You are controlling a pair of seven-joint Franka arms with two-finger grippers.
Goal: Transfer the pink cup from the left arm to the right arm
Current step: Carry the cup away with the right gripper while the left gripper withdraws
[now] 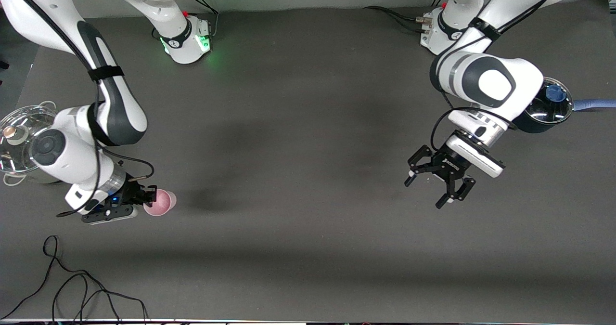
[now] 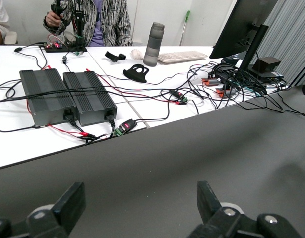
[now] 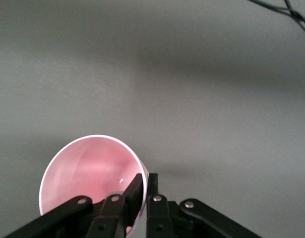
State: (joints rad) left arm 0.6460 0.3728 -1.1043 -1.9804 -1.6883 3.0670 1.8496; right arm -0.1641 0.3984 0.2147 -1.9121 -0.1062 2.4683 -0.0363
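Since the right gripper [image 1: 150, 196] at lower left pinches the pink cup's [image 1: 160, 202] thin rim wall above the surface [image 1: 308, 123], this light, flexible cup seems easily crushed, while the left gripper [image 1: 429, 188] waits spread empty at right.

The desk [image 1: 308, 248] wears a matt dark-grey covering, perhaps cloth or rubber, smooth and without shine. The pink cup [image 1: 160, 202] looks like thin smooth plastic with a soft satin sheen inside, pinched at its rim by the matt black right tool [image 3: 141, 191], while the left tool [image 1: 439, 176] is a skeletal black linkage, dull-finished. The steel pot [image 1: 19, 137] is satin-dull under a clear glossy lid; both arms have glossy white plastic shells.
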